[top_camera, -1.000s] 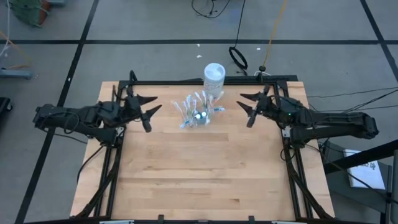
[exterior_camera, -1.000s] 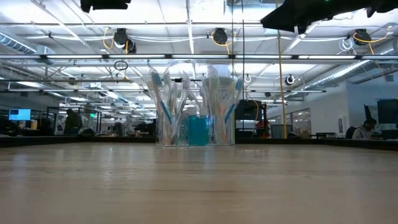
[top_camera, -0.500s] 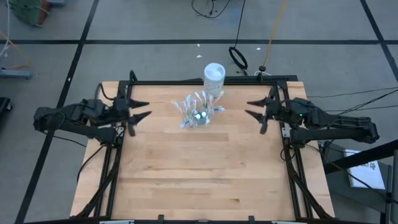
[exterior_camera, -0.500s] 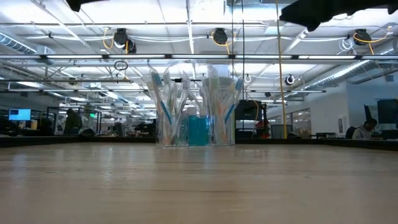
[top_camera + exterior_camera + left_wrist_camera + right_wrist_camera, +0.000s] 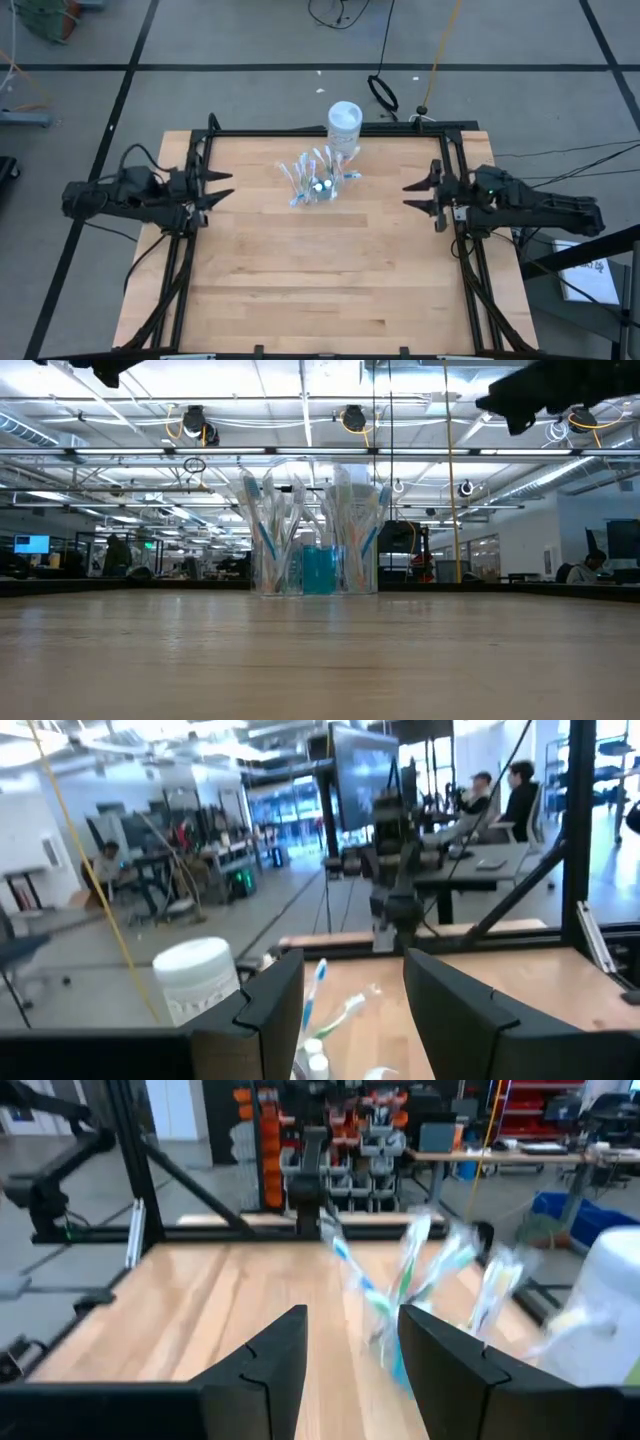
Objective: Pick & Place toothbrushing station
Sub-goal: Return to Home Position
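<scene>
Retracting both arms to home is the step in hand, by my reading. The clear plastic organizer [image 5: 316,182], stocked with thin toothbrushes [image 5: 265,520] and teal-blue toothpaste tubes [image 5: 319,570], stands upright on the wooden desk [image 5: 320,280], just beside the tall white cylindrical tub [image 5: 345,120]. The left arm [image 5: 130,195] is at the left edge and the right arm [image 5: 530,205] at the right. Both sets of jaws are spread, empty and well apart from the organizer. I would draw each arm straight outward, never inward across the brushes.

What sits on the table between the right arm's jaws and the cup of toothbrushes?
Nothing. In the high view, only bare wooden table stretches from the right arm's open jaws to the cup of toothbrushes.
</scene>
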